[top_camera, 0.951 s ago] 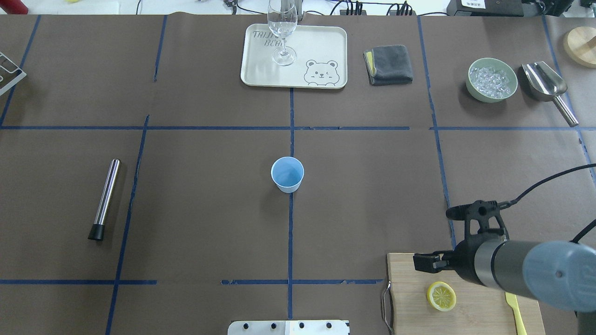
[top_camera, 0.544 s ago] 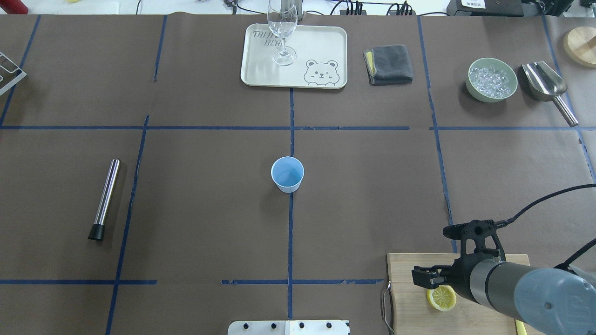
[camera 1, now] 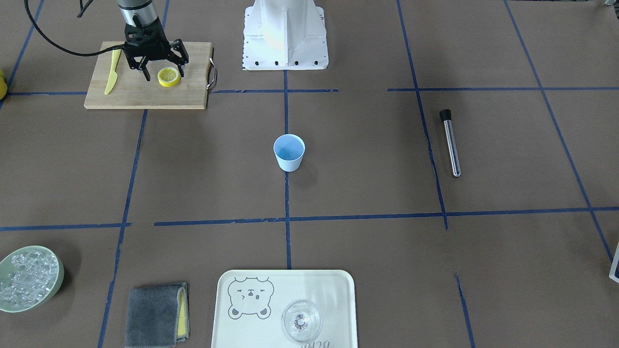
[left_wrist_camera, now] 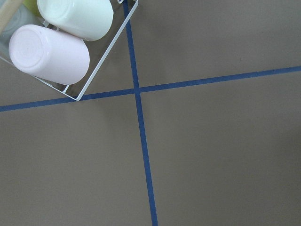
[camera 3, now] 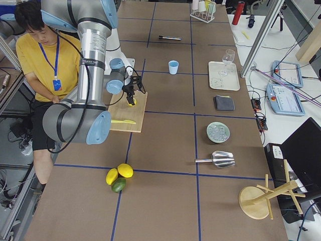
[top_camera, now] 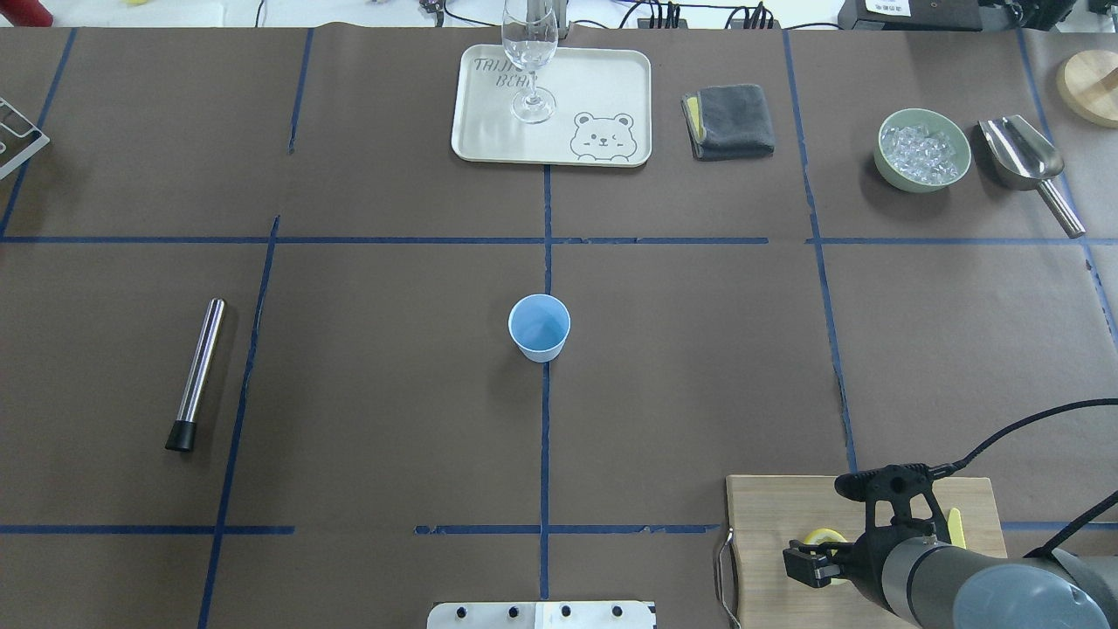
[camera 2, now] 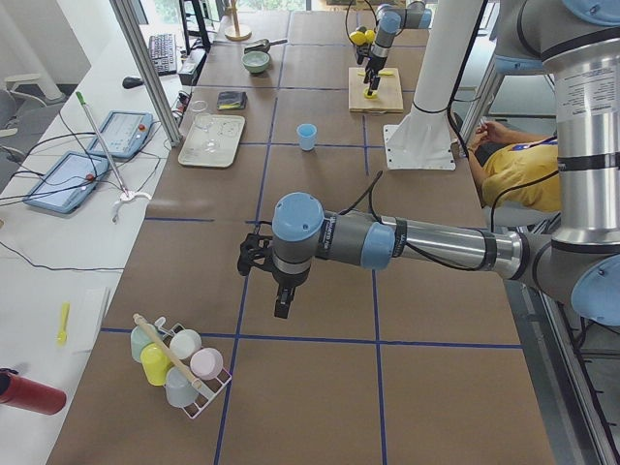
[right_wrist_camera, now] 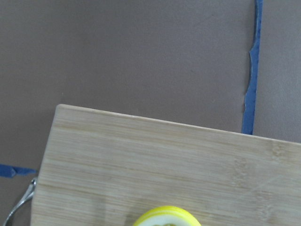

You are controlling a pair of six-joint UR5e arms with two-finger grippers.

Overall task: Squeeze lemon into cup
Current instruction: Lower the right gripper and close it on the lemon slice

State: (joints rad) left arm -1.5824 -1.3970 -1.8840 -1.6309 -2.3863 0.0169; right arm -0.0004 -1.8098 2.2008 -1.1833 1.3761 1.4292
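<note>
Yellow lemon [camera 1: 169, 76] lies between spread fingers [camera 1: 146, 75] of the right claw [camera 1: 163, 74] (on board [camera 1: 145, 99]).

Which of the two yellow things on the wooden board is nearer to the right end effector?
The round yellow lemon slice, just beneath the right end effector; the long yellow plastic knife lies farther off.

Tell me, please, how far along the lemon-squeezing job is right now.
Done: nothing visible yet; the cup looks empty and stands alone mid-table. In hand: the right claw is open directly over the lemon, which lies on the cutting board, not yet gripped. Left: close on the lemon, carry it over the cup, and squeeze.
</note>
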